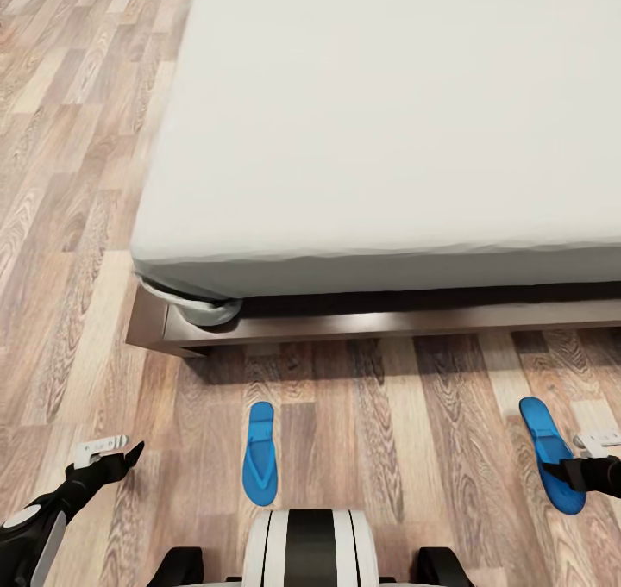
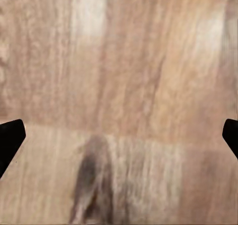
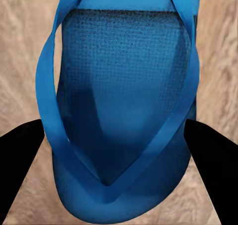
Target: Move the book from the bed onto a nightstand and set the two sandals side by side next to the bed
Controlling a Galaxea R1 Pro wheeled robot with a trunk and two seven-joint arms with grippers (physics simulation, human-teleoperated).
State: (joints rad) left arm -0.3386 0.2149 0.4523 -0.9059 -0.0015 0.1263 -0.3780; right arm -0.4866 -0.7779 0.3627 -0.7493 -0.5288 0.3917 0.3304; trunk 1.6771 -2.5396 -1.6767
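So the head camera is looking down at the corner of the bed (image 1: 388, 139), 1 big pale-grey mattress sitting on a dark-brown platform base, with the wood-plank floor (image 1: 78, 225) all around it.

Counting sandals: 2 blue flip-flops are showing, 1 lying on the floor in front of the bed and 1 held by the right end effector. The left sandal (image 1: 260, 453) is lying flat just ahead of the robot's trunk (image 1: 309, 548), pointing roughly toward the bed base. The right sandal (image 1: 550, 453) is well apart from it, off toward the right edge, held up off the planks. So they're not side by side right now.

Arms: 2 end effectors are showing. The right end effector (image 1: 595, 471) is holding the right sandal, and in the right wrist camera the sandal (image 3: 119, 111) is lying between the 2 black fingertips (image 3: 20, 150), with the thong straps meeting near the toe end. The fingers are standing 1 on each side of the sandal and pinching it, so it's held. The left end effector (image 1: 108, 458) is hanging over bare floor off to the left, and its wrist camera is showing blurry planks (image 2: 119, 86) with the 2 finger tips (image 2: 10, 138) spread at the picture's edges, so that one's released, grasping nothing.
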